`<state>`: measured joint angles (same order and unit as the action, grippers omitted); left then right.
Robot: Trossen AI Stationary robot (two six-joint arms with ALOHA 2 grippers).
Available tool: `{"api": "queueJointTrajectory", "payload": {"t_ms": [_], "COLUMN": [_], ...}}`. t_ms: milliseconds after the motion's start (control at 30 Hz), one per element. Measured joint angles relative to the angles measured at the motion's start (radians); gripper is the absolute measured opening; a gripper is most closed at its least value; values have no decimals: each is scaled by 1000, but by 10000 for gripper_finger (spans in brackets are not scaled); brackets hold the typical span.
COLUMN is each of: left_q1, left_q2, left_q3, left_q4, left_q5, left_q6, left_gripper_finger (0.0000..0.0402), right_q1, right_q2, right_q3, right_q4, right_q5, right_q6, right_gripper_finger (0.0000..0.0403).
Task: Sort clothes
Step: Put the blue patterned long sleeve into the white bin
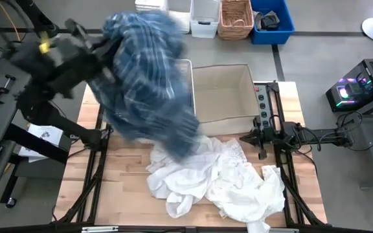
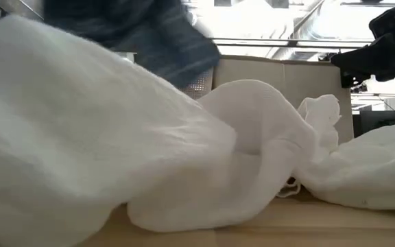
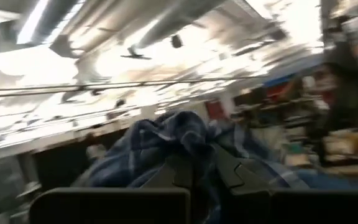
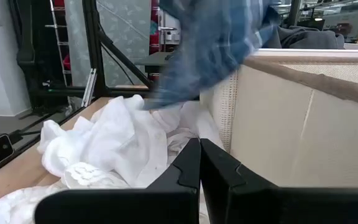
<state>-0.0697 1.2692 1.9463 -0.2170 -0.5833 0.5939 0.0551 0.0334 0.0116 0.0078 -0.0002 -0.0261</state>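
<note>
The left gripper (image 3: 194,177) is squeezed tight on the blue-and-white plaid shirt (image 1: 149,84) and holds it high up in the air, over the back left part of the wooden table (image 1: 125,194). I think it holds the shirt up high so the cloth can clear the rims of the two bins behind the pile. In the left wrist view the shirt bunches up right at the tips of the pinched fingers (image 3: 173,173). From above, the shirt is long and floppy. Its long line runs on a slant, from the gripper at the back left down to its loose end near the middle of the table. That loose end hangs over the edge of the white pieces (image 1: 219,181), but I cannot tell if it touches them. The shirt hangs over the white plastic basket (image 1: 188,71), so I guess that is where it goes. The beige fabric box (image 1: 222,97) sits just beside the basket, on the right. The white pieces lie in a messy heap at the front middle of the table, not yet sorted. The right gripper (image 4: 199,163) waits low at the right side of the table, near the box wall, with its fingers pressed together and nothing in them.
</note>
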Motion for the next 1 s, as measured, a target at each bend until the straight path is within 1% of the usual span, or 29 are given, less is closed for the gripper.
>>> {"api": "queueJointTrajectory", "payload": {"t_ms": [67, 167, 233, 300, 433, 467, 533, 567, 633, 800, 867, 933, 1000], "left_q1": [80, 166, 209, 243, 308, 322, 342, 351, 376, 437, 459, 474, 500], "left_q2": [7, -1, -9, 7, 80, 104, 132, 139, 139, 160, 168, 169, 159], "left_q3": [-6, 0, 31, 62, 129, 149, 178, 191, 198, 172, 158, 157, 160], "left_q4": [89, 226, 294, 359, 478, 480, 425, 389, 309, 209, 160, 150, 174], "left_q5": [58, 207, 293, 338, 440, 456, 459, 449, 389, 154, 80, 5, -56], "left_q6": [-24, -122, -173, -213, -304, -322, -321, -306, -247, -94, -39, 26, 75], "left_gripper_finger": [1, 1, 1, 1, 1, 0, 0, 0, 0, 0, 0, 0, 0], "right_q1": [0, 0, 0, 0, 0, 0, 0, 0, 0, 0, 0, 0, 0], "right_q2": [0, 0, 0, 0, 0, 0, 0, 0, 0, 0, 0, 0, 0], "right_q3": [0, 0, 0, 0, 0, 0, 0, 0, 0, 0, 0, 0, 0], "right_q4": [0, 0, 0, 0, 0, 0, 0, 0, 0, 0, 0, 0, 0], "right_q5": [0, 0, 0, 0, 0, 0, 0, 0, 0, 0, 0, 0, 0], "right_q6": [0, 0, 0, 0, 0, 0, 0, 0, 0, 0, 0, 0, 0], "right_gripper_finger": [0, 0, 0, 0, 0, 0, 0, 0, 0, 0, 0, 0, 0]}}
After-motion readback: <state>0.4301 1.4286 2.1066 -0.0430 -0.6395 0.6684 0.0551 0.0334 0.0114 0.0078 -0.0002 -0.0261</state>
